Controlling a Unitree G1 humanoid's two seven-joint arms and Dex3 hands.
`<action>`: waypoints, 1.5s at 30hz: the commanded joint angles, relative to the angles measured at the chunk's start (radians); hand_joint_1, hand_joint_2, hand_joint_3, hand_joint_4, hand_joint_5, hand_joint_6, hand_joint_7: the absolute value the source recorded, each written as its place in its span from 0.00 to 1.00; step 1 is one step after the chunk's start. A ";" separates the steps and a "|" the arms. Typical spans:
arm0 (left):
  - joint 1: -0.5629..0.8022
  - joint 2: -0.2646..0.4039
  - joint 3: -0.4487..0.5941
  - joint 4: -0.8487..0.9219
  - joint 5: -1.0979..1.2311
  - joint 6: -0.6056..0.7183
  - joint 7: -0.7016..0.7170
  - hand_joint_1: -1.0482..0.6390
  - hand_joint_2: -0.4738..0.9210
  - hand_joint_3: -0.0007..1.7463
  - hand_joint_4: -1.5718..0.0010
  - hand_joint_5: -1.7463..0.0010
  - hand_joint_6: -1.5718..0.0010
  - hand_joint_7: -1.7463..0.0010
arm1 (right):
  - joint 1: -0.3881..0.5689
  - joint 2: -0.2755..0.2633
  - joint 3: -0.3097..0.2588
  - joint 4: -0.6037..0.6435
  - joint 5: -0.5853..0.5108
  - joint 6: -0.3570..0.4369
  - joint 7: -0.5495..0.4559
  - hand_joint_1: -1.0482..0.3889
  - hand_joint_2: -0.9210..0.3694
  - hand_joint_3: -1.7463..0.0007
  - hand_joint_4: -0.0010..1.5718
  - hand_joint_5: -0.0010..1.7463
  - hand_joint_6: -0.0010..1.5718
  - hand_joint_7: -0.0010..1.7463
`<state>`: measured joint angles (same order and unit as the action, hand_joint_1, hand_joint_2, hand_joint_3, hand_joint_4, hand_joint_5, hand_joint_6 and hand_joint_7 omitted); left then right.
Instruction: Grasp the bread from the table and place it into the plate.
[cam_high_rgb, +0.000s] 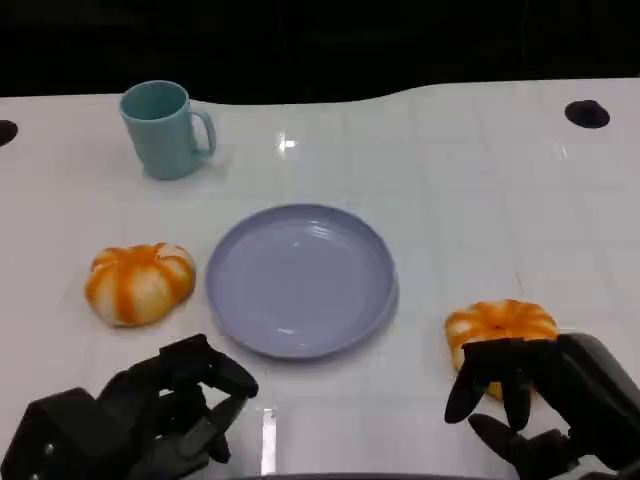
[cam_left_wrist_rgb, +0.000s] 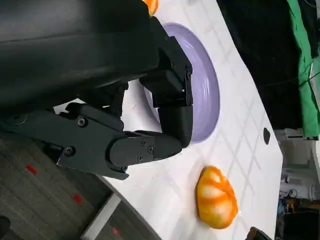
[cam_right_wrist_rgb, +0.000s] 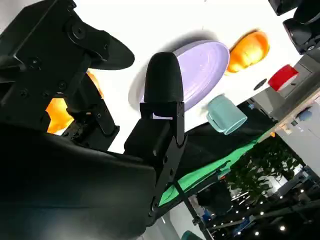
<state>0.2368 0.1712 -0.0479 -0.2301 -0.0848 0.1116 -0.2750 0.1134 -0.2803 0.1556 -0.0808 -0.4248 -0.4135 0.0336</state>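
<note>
On a white table (cam_high_rgb: 460, 200), the robot's black right hand (cam_high_rgb: 530, 395) curls its fingers (cam_high_rgb: 490, 375) over the near side of an orange-and-white pumpkin-shaped bread roll (cam_high_rgb: 498, 322) lying just right of a round lavender plate (cam_high_rgb: 300, 280); whether it grips the roll cannot be told. The black left hand (cam_high_rgb: 175, 405) hovers near the plate's front, fingers closed, holding nothing. A second, similar roll (cam_high_rgb: 140, 282) lies left of the plate, a teal mug (cam_high_rgb: 165, 128) behind

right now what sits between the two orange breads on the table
In the head view, the lavender plate lies between the left bread and the right bread, touching neither; it holds nothing. The right robot hand is at the right bread.
</note>
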 joint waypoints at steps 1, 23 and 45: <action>-0.005 0.012 0.006 0.005 -0.002 -0.008 -0.007 0.40 1.00 0.26 0.58 0.00 0.61 0.23 | -0.004 -0.004 -0.003 0.001 0.009 0.005 0.003 0.73 0.58 0.31 0.68 0.90 0.65 0.58; -0.009 0.008 0.003 0.007 0.004 -0.007 0.000 0.40 1.00 0.26 0.58 0.00 0.61 0.23 | 0.007 -0.034 -0.051 -0.146 -0.054 0.123 0.031 0.58 0.52 0.41 0.37 0.65 0.40 0.41; -0.012 0.007 -0.004 0.004 0.012 -0.008 0.003 0.38 1.00 0.25 0.57 0.00 0.61 0.24 | -0.005 -0.150 -0.037 -0.353 -0.386 0.367 0.194 0.40 0.14 1.00 0.08 0.27 0.27 0.01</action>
<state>0.2343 0.1698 -0.0522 -0.2255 -0.0818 0.1113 -0.2746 0.1188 -0.4109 0.1154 -0.4171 -0.7871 -0.0616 0.2136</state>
